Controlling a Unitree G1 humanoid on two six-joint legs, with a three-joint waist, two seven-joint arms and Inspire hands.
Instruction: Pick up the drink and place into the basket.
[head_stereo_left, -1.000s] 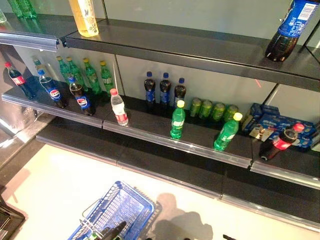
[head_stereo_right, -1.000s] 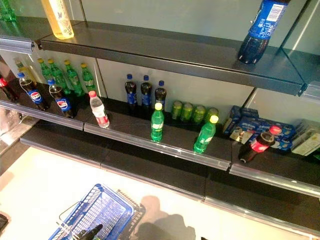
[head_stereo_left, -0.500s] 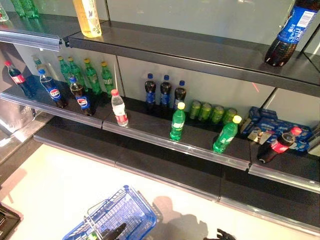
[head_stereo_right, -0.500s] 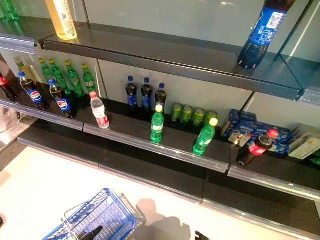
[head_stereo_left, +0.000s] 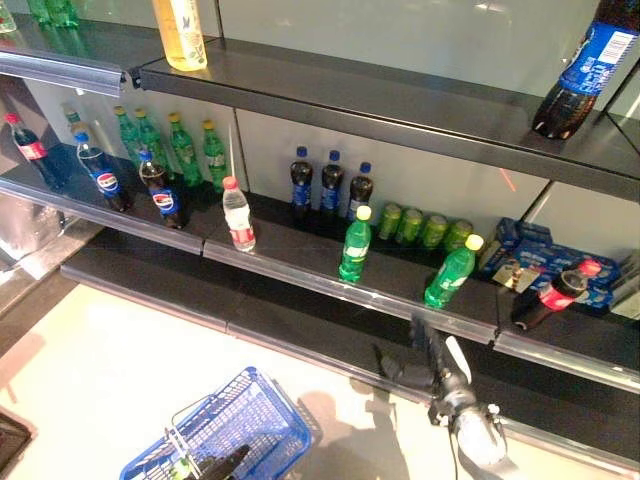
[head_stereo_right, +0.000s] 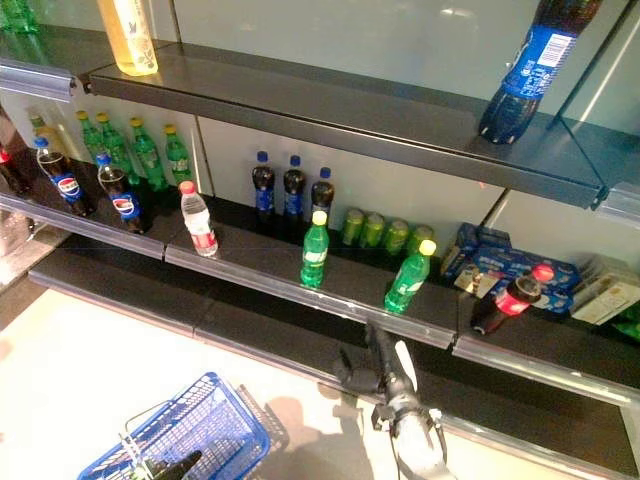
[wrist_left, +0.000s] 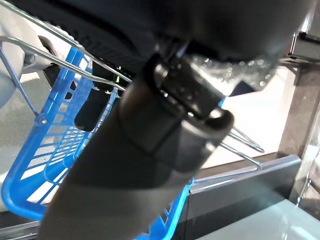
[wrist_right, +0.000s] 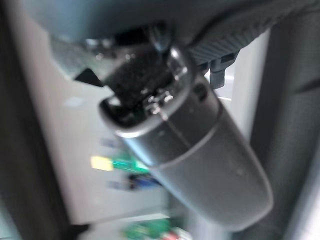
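The drink most likely meant is the green bottle with the yellow cap (head_stereo_left: 451, 272), leaning on the front of the middle shelf (head_stereo_left: 300, 275); its long axis tilts, cap up and toward the robot's right. A second green bottle (head_stereo_left: 354, 243) stands upright beside it, further to the robot's left. Which of the two is the target cannot be told for sure, but the leaning one lies closest to the raised arm.

The right hand (head_stereo_left: 432, 352) hangs below and in front of the shelf edge, just under the leaning bottle, its dark fingers pointing up toward the shelf and looking loosely spread, holding nothing. The bottle is therefore above and slightly beyond the hand, still apart from it. The reach would probably need to rise and go forward over the shelf lip.

The blue basket (head_stereo_left: 255, 400) hangs low on the robot's left side, well apart from the bottles. The left hand (head_stereo_left: 222, 464) is at its wire handle (wrist_left: 240, 140); the fingers are curled round it.
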